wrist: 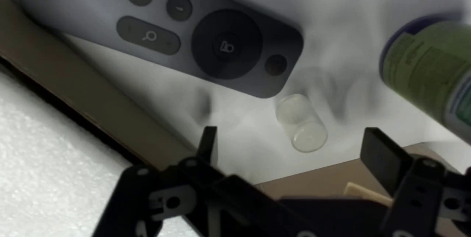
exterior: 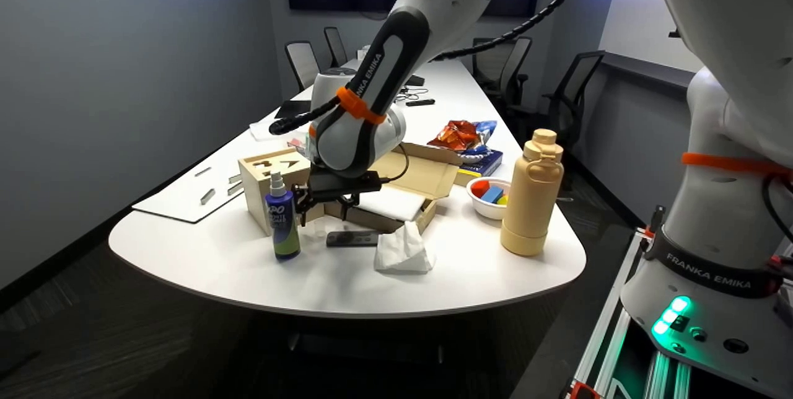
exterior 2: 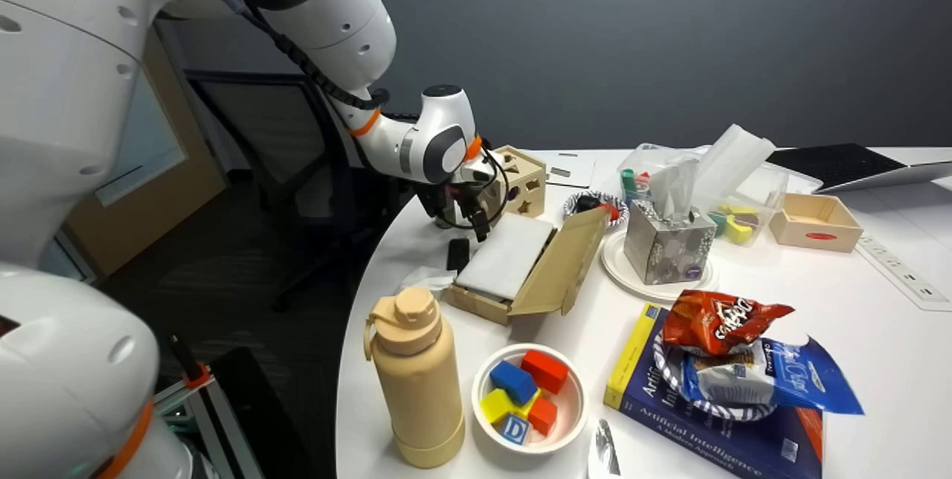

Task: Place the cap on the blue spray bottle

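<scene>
Jaws spread wide, clear cap point(wrist: 301, 123) ungripped.
Blue spray bottle point(exterior: 283, 216) stands upright, uncapped, so grasping, lifting and fitting all remain.

The bottle point(exterior: 283, 225), blue above and green below, stands upright near the rounded end edge of the desk point(exterior: 347, 287), its white nozzle point(exterior: 277, 184) exposed. The cap point(wrist: 301, 123), a clear cylinder, stands on end near the bottle, farther in from that edge.

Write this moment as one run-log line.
gripper: open | clear cap: ungrasped, near remote | blue spray bottle: upright, uncapped | capping: pending
</scene>
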{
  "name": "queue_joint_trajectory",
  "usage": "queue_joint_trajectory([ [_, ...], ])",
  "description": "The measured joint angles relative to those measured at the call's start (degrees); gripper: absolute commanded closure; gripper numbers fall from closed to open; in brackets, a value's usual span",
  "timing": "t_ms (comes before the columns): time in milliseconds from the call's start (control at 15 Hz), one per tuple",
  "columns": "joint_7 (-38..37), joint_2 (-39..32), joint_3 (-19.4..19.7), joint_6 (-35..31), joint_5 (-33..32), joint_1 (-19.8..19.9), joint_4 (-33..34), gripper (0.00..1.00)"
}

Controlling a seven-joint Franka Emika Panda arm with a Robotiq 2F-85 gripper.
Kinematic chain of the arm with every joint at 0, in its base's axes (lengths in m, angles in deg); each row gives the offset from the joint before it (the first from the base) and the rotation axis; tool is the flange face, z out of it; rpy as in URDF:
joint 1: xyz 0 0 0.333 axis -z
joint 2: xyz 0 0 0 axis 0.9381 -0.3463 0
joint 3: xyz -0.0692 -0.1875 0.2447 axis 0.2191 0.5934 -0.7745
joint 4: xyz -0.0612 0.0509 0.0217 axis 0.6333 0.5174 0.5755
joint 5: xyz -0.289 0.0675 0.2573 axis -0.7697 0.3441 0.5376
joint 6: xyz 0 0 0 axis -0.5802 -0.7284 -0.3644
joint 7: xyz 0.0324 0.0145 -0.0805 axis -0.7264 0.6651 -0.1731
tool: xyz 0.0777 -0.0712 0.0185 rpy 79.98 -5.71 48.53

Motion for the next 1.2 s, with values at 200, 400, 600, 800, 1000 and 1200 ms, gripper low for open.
queue_joint_trajectory([
  [200,-0.73,-0.75,1.05,0.07,-0.51,-0.68,1.13,0.01],
  [400,-1.27,-1.4,1.65,0.19,-1.04,-0.93,1.99,0.32],
  [600,-1.35,-1.72,1.82,0.69,-1.38,-1.03,2.59,0.52],
  [800,-1.35,-1.74,1.79,1.86,-1.57,-1.16,2.81,0.61],
  [1000,-1.36,-1.74,1.65,3.54,-1.72,-1.17,3.14,0.53],
  [1200,-1.36,-1.74,1.5,5.11,-1.82,-1.17,3.72,0.51],
])
